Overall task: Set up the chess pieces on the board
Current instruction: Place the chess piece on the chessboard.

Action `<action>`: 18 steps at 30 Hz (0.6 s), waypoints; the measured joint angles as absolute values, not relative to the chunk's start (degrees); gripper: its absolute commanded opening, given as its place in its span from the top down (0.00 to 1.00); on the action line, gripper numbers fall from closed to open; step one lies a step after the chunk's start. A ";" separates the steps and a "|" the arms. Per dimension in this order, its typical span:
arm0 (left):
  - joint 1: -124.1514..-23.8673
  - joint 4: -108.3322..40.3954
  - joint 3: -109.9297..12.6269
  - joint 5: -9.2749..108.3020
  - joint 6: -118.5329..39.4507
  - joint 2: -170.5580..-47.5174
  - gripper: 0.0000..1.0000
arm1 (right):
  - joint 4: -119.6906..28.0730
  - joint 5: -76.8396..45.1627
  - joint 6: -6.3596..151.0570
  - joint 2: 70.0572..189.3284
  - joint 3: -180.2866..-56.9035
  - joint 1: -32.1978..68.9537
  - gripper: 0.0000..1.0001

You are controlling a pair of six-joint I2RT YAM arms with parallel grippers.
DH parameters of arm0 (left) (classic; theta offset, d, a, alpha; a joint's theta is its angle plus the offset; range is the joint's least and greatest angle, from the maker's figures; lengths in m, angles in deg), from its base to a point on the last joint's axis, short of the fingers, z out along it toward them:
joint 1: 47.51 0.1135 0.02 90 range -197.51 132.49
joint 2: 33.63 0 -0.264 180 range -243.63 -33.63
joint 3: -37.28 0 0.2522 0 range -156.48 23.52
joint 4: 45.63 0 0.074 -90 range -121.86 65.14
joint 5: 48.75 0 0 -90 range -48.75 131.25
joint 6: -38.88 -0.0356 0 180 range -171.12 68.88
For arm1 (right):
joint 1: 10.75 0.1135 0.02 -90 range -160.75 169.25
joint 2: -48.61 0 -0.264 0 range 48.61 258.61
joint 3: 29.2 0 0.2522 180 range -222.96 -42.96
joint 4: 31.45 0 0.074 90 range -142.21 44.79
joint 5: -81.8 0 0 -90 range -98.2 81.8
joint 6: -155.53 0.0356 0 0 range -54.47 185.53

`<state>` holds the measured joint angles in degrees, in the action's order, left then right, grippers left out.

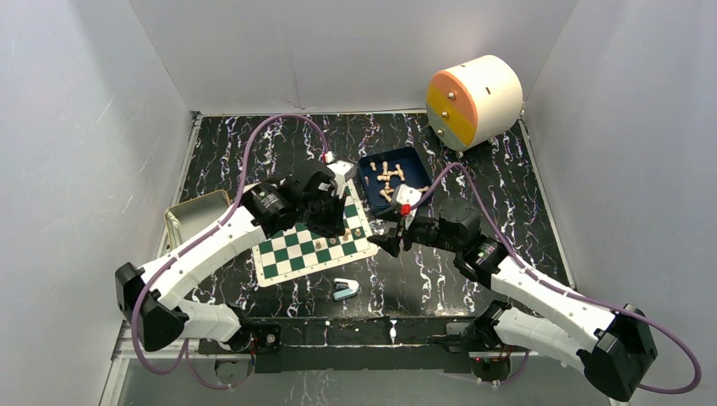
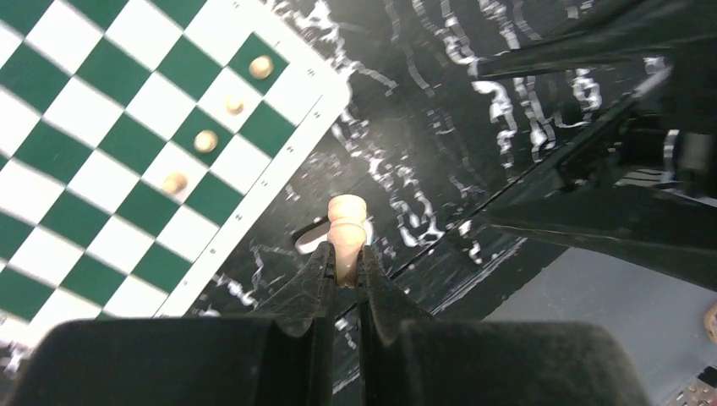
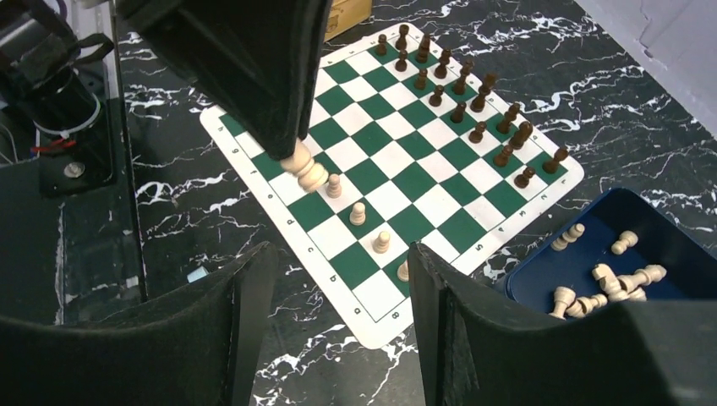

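While the left gripper (image 2: 342, 264) pinches a tan pawn (image 2: 347, 224) by its head end, it hangs at the edge of the board (image 3: 369, 176), next to a line of four standing pawns (image 3: 358, 211). Dark pieces (image 3: 461, 101) stand in two rows along the opposite side, and more tan pieces (image 3: 604, 279) lie loose in the blue tray (image 3: 541, 258) beside the board. The right gripper (image 3: 338, 254) hovers near the board's corner, fingers spread, holding nothing.

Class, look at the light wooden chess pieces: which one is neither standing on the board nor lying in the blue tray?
The light pawn clamped in the left gripper; all other light pieces rest free.
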<state>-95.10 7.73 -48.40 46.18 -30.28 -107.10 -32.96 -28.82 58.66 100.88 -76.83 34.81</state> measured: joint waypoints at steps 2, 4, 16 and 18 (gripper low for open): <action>-94.05 11.47 -49.80 44.72 -30.28 -108.61 1.00 | -33.14 -30.07 57.24 101.04 -77.02 34.81 0.27; -92.02 14.59 -49.89 44.00 -30.30 -109.35 1.00 | -33.38 -30.96 56.69 100.84 -77.00 34.81 0.20; -71.67 25.30 -43.68 42.97 -33.25 -112.31 1.00 | -34.82 -23.16 60.96 89.71 -74.93 34.81 0.01; -70.84 25.87 -42.76 42.73 -33.60 -113.40 1.00 | -34.84 -22.31 61.39 89.10 -74.90 34.81 0.01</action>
<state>-70.84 25.87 -42.76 42.73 -33.60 -113.40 -34.84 -22.31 61.39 89.10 -74.90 34.81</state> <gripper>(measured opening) 0.055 0.985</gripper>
